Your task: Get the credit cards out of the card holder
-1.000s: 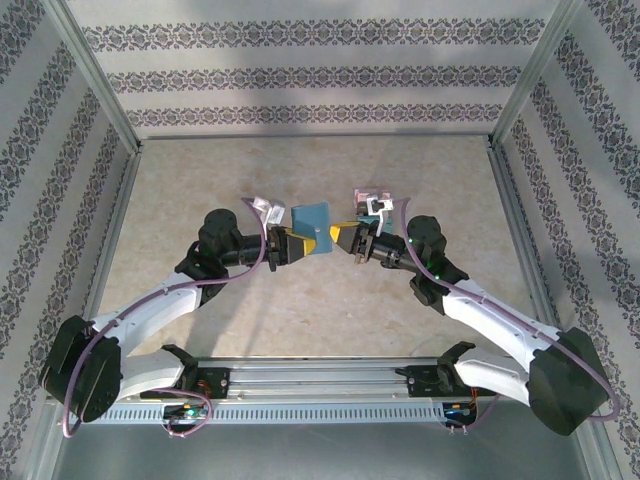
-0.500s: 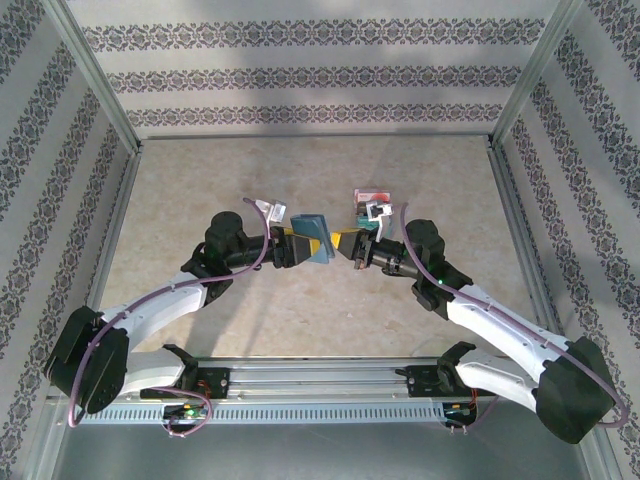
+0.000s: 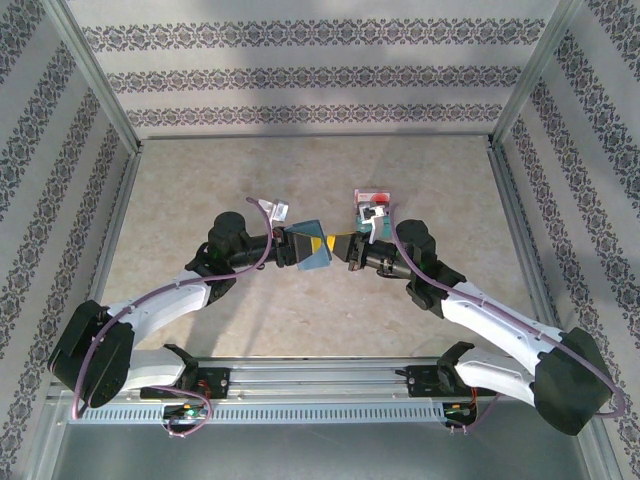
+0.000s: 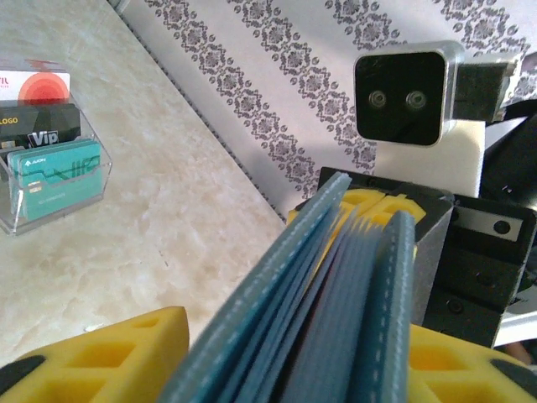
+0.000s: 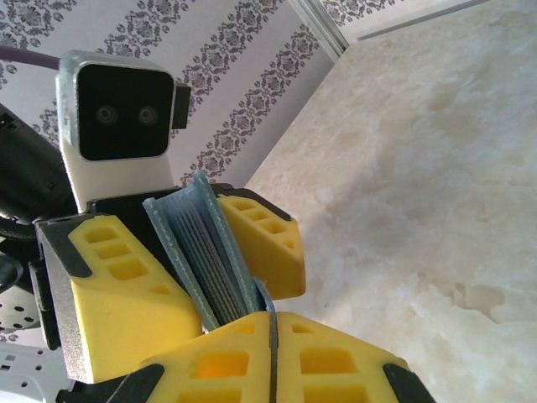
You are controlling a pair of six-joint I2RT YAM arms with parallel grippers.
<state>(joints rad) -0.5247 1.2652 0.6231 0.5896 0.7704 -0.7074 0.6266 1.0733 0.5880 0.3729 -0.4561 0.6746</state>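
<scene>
Yellow foam pads of the left gripper (image 3: 291, 246) stand about half wide, one beside each outer cover of the card holder (image 3: 313, 249). In the wrist views both pads seem to be still open around it, so I judge it not yet gripped there. The teal-blue holder hangs in the air over the middle of the bench (image 3: 200, 180), between the two arms, its blue-grey leaves fanned open like a small book. On its right, the right gripper (image 3: 343, 247) is pinched tight on a single thin leaf or flap at the holder's edge.

The holder looks light and soft. Its stitched leaves flex and splay, so a hold on one leaf alone may let the rest sag or twist. The firmer place to take it is across the folded spine or both covers. Whether any card sits in its pockets cannot be told from these edge-on views.

Farther right, well apart from the holder, a clear stand (image 4: 59, 206) on the bench carries the credit cards (image 4: 57, 172), red-orange, dark and teal. These look thin, stiff and slick, best pinched by a free short edge.
</scene>
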